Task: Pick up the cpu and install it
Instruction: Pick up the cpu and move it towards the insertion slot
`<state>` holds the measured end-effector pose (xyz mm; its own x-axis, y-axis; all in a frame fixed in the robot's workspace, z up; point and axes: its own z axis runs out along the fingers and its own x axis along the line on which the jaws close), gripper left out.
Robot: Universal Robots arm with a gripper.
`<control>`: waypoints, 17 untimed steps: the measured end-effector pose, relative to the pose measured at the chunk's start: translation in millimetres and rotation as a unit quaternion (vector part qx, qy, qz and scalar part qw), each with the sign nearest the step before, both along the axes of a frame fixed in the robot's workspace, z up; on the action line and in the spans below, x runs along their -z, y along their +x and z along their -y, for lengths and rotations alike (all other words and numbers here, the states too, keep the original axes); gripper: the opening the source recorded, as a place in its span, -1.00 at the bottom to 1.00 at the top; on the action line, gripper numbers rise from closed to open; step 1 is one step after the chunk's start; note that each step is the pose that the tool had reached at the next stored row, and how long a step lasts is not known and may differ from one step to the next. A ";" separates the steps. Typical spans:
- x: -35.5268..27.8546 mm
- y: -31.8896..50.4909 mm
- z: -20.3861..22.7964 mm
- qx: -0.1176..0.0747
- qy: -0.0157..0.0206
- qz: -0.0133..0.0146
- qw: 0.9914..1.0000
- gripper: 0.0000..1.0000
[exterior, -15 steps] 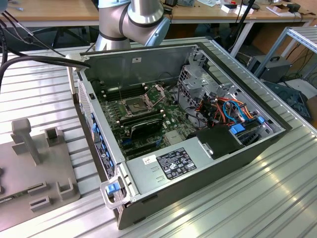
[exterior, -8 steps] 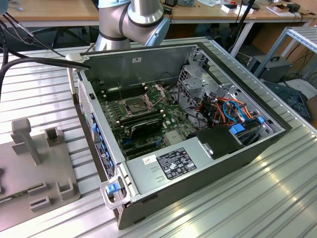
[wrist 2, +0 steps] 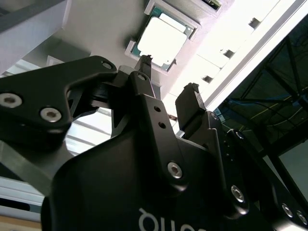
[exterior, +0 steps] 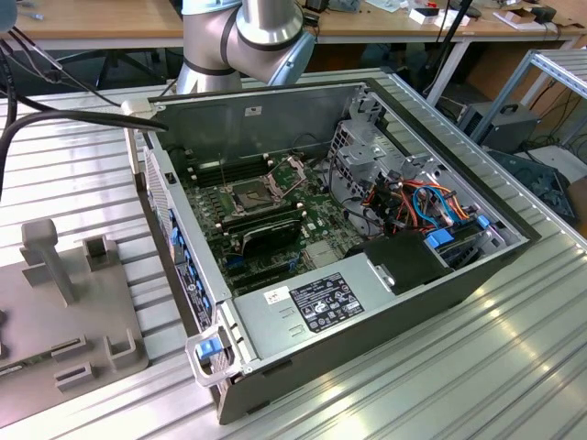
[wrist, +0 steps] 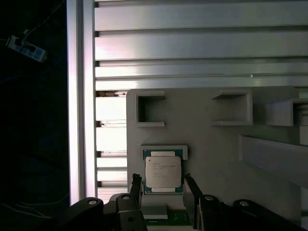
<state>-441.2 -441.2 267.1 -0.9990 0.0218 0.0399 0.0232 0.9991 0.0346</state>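
The cpu (wrist: 163, 172), a flat square chip with a silver-grey top, lies in a shallow raised nest on a grey fixture plate (wrist: 211, 149). It also appears in the second wrist view as the bright cpu (wrist 2: 161, 39). My gripper (wrist: 162, 180) is open, with one black finger on each side of the chip's near edge and not closed on it. In the second wrist view the gripper (wrist 2: 168, 74) has a clear gap between its fingertips. The dark square socket (exterior: 249, 194) sits on the motherboard inside the open computer case (exterior: 440, 275).
A black graphics card (exterior: 266, 234), a power supply (exterior: 312, 302), and a drive cage with coloured cables (exterior: 413, 197) crowd the case. The case sits on a ribbed aluminium table (exterior: 514, 348). A grey fixture with upright brackets (exterior: 64, 312) stands at the exterior view's left.
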 end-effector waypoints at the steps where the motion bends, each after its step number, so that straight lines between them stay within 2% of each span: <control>1: 0.1 0.0 0.0 0.000 0.000 0.000 1.000 -0.04; 17: 2.8 0.0 0.0 0.000 0.000 0.000 1.000 -0.04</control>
<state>-441.2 -441.2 264.3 -0.9990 0.0218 0.0398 0.0232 0.9991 0.0346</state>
